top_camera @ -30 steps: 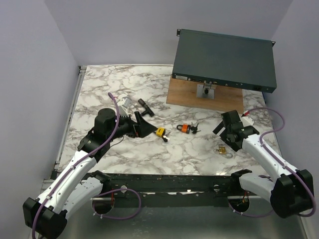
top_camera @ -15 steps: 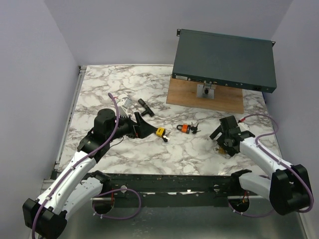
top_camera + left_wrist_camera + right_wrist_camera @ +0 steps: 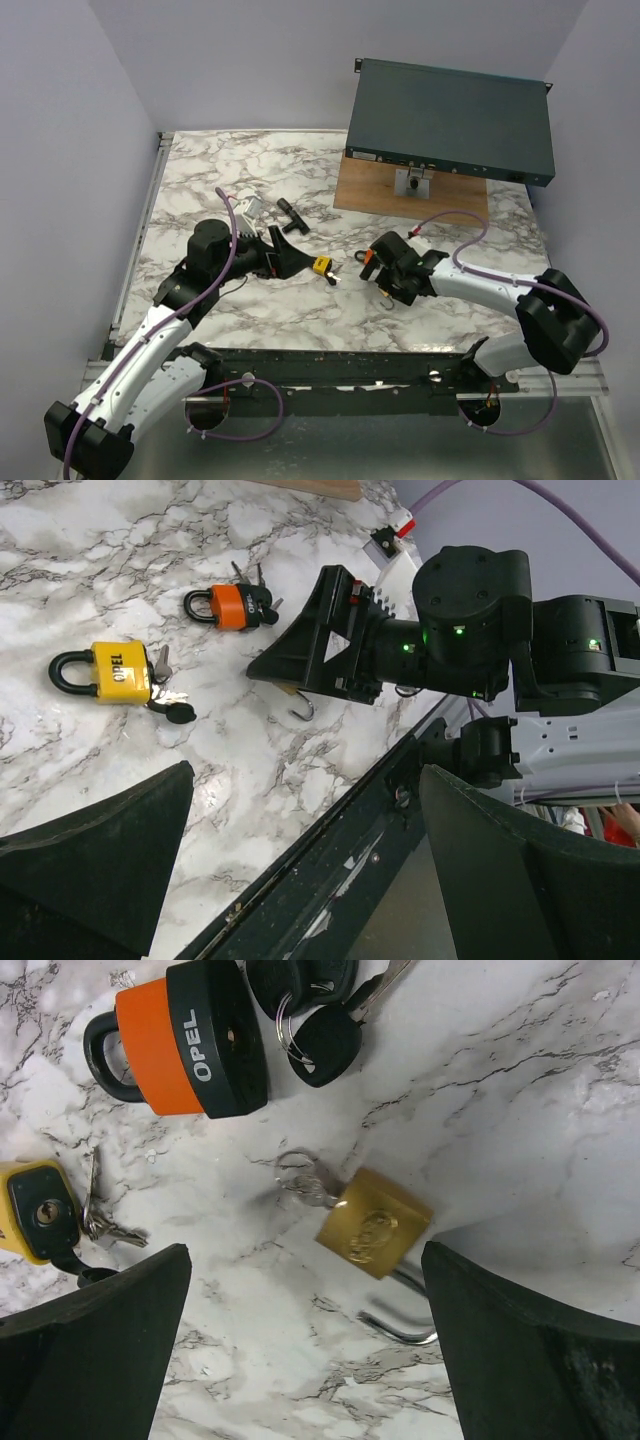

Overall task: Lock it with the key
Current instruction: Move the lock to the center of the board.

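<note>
A brass padlock (image 3: pixel 375 1222) lies flat on the marble with its steel shackle (image 3: pixel 400 1322) swung open and a key (image 3: pixel 303 1184) in its base. My right gripper (image 3: pixel 310 1360) hovers open just over it, one finger on each side, touching nothing. In the top view, only the shackle (image 3: pixel 384 298) peeks out below the right gripper (image 3: pixel 388 280). An orange padlock (image 3: pixel 185 1045) with black keys (image 3: pixel 312 1020) lies just beyond. A yellow padlock (image 3: pixel 321 266) with keys lies to the left. My left gripper (image 3: pixel 287 256) stands open beside the yellow padlock and holds nothing.
A dark rack box (image 3: pixel 450 120) sits on a wooden board (image 3: pixel 372 195) at the back right. A black T-shaped tool (image 3: pixel 292 215) lies behind the left gripper. The table's front rail (image 3: pixel 330 850) runs below both grippers.
My right arm has swung left from the table's right side to beside the orange padlock. The brass padlock now lies further left, under that gripper. The left arm has not moved.
</note>
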Controlling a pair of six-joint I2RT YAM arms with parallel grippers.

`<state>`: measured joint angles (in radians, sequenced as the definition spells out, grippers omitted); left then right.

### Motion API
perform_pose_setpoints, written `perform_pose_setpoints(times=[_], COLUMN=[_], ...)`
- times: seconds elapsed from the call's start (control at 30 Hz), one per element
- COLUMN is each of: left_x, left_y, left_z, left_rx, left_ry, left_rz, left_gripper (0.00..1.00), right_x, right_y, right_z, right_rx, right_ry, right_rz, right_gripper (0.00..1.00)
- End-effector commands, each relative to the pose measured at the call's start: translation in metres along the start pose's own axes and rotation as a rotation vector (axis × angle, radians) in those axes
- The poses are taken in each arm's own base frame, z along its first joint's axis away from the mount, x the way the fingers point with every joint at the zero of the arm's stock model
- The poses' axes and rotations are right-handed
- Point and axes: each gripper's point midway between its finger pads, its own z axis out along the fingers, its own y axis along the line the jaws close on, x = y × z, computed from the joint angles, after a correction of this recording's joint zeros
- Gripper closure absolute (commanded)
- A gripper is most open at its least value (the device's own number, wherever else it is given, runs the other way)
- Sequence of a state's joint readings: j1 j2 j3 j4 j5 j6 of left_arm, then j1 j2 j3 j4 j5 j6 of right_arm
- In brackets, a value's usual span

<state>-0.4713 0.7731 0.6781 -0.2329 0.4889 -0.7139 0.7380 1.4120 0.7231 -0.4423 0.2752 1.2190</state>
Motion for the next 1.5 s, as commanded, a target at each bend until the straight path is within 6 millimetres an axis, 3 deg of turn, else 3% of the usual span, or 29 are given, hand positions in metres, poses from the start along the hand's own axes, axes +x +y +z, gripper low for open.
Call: perform_pose_setpoints(times=[0.0, 0.1, 0.2, 0.33, 0.43, 0.53, 0.63, 0.77, 0.93, 1.07, 1.17, 1.33, 1.4, 1.47], left_x=[0.001, 0.002, 0.003, 0.003, 0.002, 0.003, 0.003, 0.004, 0.005, 0.005, 0.005, 0.007, 0.006, 0.006], left_y=[-0.004, -0.004, -0.005, -0.006, -0.007, -0.007, -0.007, -0.007, -0.007, -0.007, -0.006, -0.005, -0.006, -0.007], left_z=[-0.008, -0.01, -0.009, -0.01, -0.01, -0.011, -0.011, -0.013, -0.016, -0.017, -0.017, -0.016, -0.015, -0.015], left_rx=[0.004, 0.006, 0.012, 0.017, 0.018, 0.015, 0.017, 0.013, 0.007, 0.003, 0.002, 0.005, 0.007, 0.007], left_ry=[0.001, 0.002, 0.005, 0.007, 0.006, 0.002, 0.001, 0.0, 0.001, 0.001, -0.003, 0.005, 0.008, 0.012], left_rz=[0.024, 0.021, 0.014, 0.012, 0.011, 0.006, -0.002, 0.0, 0.008, 0.009, 0.01, 0.004, 0.006, 0.011], left_gripper=[0.07, 0.07, 0.07, 0.07, 0.07, 0.07, 0.07, 0.07, 0.07, 0.07, 0.07, 0.07, 0.07, 0.07], right_x=[0.001, -0.012, -0.009, 0.013, 0.023, 0.03, 0.04, 0.066, 0.095, 0.084, 0.064, 0.015, 0.006, 0.001], right_y=[-0.007, -0.014, -0.029, -0.042, -0.046, -0.043, -0.033, -0.012, 0.044, 0.068, 0.069, 0.036, 0.02, 0.009], right_z=[0.0, -0.017, -0.024, -0.017, -0.016, -0.016, -0.013, -0.004, 0.003, -0.003, -0.019, -0.043, -0.041, -0.039], right_rx=[0.037, 0.037, 0.043, 0.024, 0.045, 0.056, 0.038, 0.017, -0.061, -0.078, -0.073, 0.005, 0.028, 0.039], right_ry=[-0.02, -0.072, -0.069, 0.002, 0.007, 0.003, 0.013, 0.063, 0.112, 0.066, 0.003, -0.178, -0.185, -0.188], right_rz=[0.016, -0.002, -0.025, -0.051, -0.08, -0.096, -0.11, -0.151, -0.241, -0.292, -0.326, -0.401, -0.415, -0.425], right_gripper=[0.0, 0.0, 0.04, 0.22, 0.43, 0.45, 0.58, 0.6, 0.57, 0.47, 0.38, 0.24, 0.25, 0.32])
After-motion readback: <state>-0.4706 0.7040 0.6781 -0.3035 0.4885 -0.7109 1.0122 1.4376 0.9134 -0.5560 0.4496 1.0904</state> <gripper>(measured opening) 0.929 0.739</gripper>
